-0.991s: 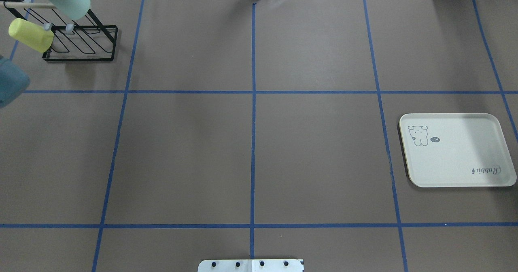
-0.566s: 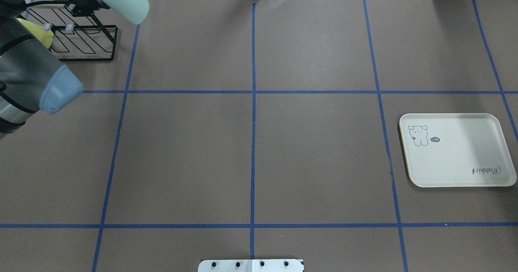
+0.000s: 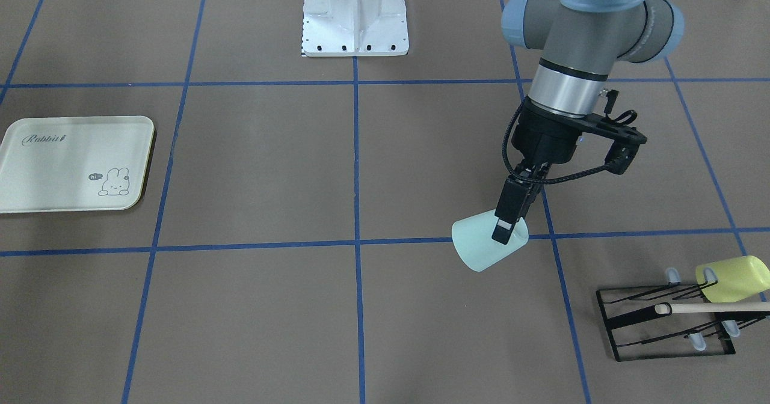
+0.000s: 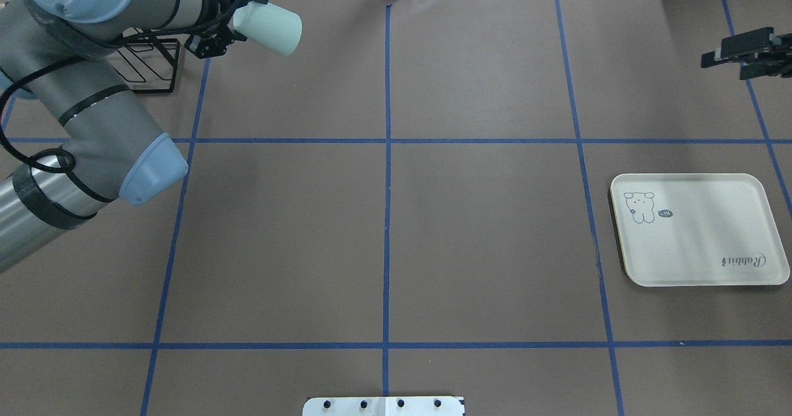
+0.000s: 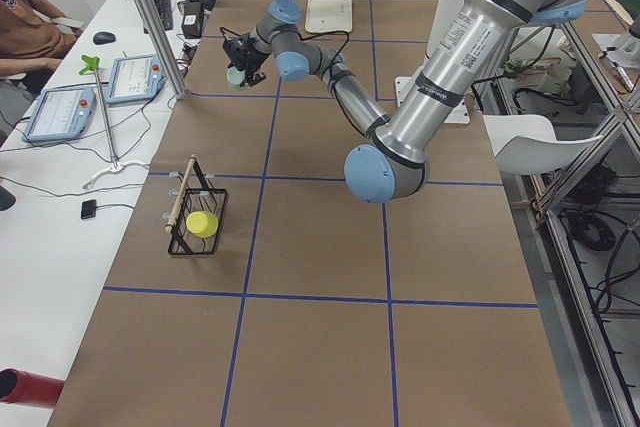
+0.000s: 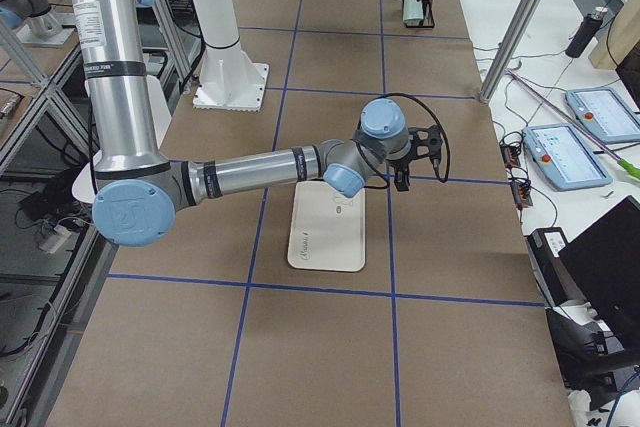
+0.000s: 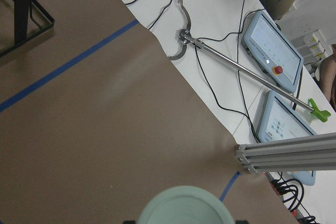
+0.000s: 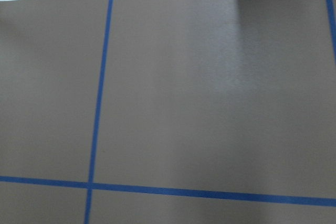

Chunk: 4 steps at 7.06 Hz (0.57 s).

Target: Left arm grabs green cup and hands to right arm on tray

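Observation:
My left gripper (image 4: 240, 22) is shut on the pale green cup (image 4: 270, 27) and holds it tilted in the air above the table's far left part. In the front-facing view one finger (image 3: 510, 211) lies across the cup (image 3: 481, 246). The cup's rim fills the bottom of the left wrist view (image 7: 189, 209). My right gripper (image 4: 750, 56) is open and empty at the far right, beyond the cream tray (image 4: 699, 249). The tray lies bare on the right (image 3: 54, 175).
A black wire rack (image 3: 662, 326) with a wooden bar holds a yellow-green cup (image 3: 731, 279) at the far left corner, behind my left arm in the overhead view. The robot's white base plate (image 3: 355, 25) is at mid near edge. Tablets and cables lie beyond the far edge.
My left arm has swung right with the green cup, away from the rack and toward the table's middle. My right gripper has come into view at the far right.

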Available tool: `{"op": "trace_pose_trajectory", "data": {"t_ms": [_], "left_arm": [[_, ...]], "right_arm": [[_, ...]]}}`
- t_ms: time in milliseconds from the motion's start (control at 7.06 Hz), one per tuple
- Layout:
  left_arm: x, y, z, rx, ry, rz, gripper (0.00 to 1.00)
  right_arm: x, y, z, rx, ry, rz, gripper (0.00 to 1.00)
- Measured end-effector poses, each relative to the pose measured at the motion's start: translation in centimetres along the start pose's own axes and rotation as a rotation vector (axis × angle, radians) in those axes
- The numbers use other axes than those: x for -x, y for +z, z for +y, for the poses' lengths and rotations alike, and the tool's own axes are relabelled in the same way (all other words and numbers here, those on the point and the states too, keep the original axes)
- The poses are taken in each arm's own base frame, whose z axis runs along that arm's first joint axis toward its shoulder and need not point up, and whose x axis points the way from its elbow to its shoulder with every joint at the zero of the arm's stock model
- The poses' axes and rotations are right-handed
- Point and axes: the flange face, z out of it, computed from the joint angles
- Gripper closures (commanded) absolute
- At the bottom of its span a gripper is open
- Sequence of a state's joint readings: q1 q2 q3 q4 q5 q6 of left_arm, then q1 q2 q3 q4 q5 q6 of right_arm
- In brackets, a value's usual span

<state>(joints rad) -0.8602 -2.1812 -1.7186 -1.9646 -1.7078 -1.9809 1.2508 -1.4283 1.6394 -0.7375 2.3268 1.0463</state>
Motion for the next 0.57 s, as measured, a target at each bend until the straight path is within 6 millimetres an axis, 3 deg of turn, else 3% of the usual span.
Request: {"op": "trace_pose_trajectory", "data": {"t_ms": [283, 566], "left_arm": [[-0.4, -0.3, 2.9, 0.060, -0.105, 0.073, 0.96], [-0.6, -1.5, 5.8, 0.168, -0.255, 0.154, 0.98]], "right_arm": [[10.7, 4.4, 2.5, -0.024, 0.153, -0.192, 0.00], [19.2, 6.3, 5.9, 0.049, 0.171, -0.345, 0.00]]}}
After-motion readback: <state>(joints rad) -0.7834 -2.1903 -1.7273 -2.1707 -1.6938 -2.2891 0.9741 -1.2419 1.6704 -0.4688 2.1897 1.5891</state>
